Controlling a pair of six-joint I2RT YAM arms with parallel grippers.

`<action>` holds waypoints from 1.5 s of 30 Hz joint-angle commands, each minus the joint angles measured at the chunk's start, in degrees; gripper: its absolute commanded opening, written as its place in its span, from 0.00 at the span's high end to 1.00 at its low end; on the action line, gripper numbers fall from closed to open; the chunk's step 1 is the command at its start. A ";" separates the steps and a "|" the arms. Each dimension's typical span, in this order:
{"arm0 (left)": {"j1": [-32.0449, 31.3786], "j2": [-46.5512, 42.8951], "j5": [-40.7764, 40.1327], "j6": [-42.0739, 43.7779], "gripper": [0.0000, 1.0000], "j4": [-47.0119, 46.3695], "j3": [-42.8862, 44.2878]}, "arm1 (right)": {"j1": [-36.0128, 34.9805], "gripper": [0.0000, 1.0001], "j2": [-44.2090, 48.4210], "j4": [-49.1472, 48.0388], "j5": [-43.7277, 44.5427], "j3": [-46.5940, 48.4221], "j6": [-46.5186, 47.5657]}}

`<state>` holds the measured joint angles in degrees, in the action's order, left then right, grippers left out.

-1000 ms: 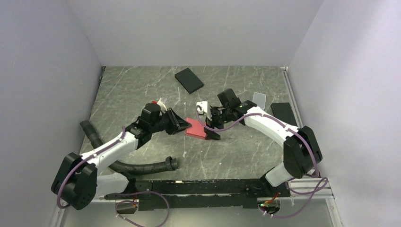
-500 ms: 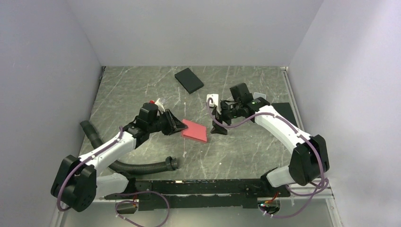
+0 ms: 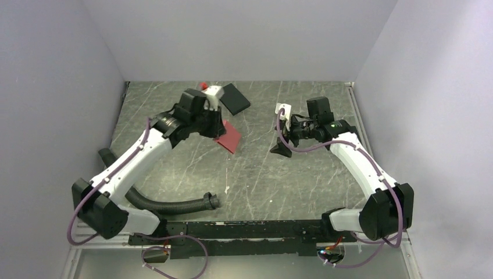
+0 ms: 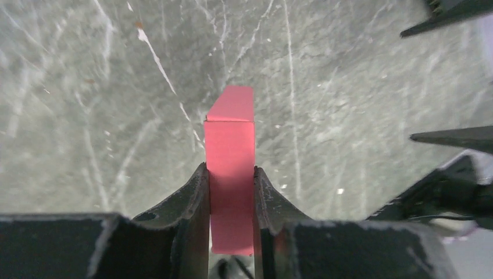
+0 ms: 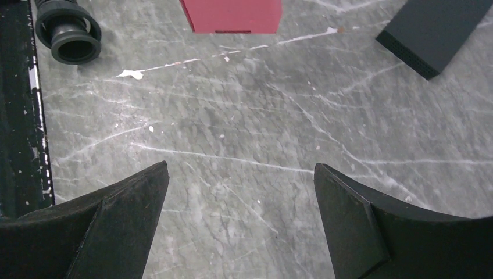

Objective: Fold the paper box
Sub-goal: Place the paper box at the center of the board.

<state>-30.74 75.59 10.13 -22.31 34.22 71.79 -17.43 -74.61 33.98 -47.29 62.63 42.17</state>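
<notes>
The paper box (image 3: 229, 137) is a folded pinkish-red cardboard piece, held off the table in the back middle. My left gripper (image 3: 217, 125) is shut on it. In the left wrist view the paper box (image 4: 229, 131) stands edge-on between the two fingers of the left gripper (image 4: 231, 168) and sticks out beyond their tips. My right gripper (image 3: 285, 131) hangs to the right of the box, apart from it, open and holding nothing. In the right wrist view the right gripper (image 5: 241, 168) has its jaws wide over bare table, with the paper box (image 5: 232, 14) at the top edge.
A black flat box (image 3: 232, 99) lies at the back, just behind the left gripper, and shows as the black flat box (image 5: 433, 32) at top right of the right wrist view. A black corrugated hose (image 3: 168, 204) curls along the near left; its open end (image 5: 68, 38) faces the right wrist camera.
The left arm has lifted the paper box off the table and carried it back and to the left. The right gripper has pulled away to the right and back, staying open.
</notes>
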 commanded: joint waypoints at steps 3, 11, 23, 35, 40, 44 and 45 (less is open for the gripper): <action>-13.13 11.25 -24.86 23.32 1.00 15.04 13.53 | 5.32 0.00 3.20 -2.60 -3.41 -1.02 -1.93; -21.39 22.71 -45.18 34.34 1.00 8.26 16.45 | 14.41 0.00 5.27 -2.34 -7.02 -2.13 -2.41; -27.10 34.23 -58.31 33.21 0.93 -1.39 12.91 | 17.08 0.00 5.68 -2.27 -8.60 -2.73 -2.40; -29.17 37.52 -62.56 26.17 0.66 -5.05 9.43 | 17.08 0.00 5.13 -2.60 -8.96 -3.04 -2.62; -29.98 39.03 -63.75 23.16 0.62 -5.36 8.39 | 17.08 0.00 4.80 -2.60 -9.18 -3.20 -2.53; -30.33 40.72 -65.12 19.91 0.61 -5.29 8.11 | 17.08 0.00 4.41 -2.62 -9.27 -3.28 -2.72; -30.34 41.08 -65.55 19.37 0.60 -5.39 8.03 | 17.08 0.00 4.12 -2.68 -9.23 -3.24 -2.98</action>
<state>-60.58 115.11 -51.53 2.48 30.13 80.47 -0.60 -70.22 32.91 -54.41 59.37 39.81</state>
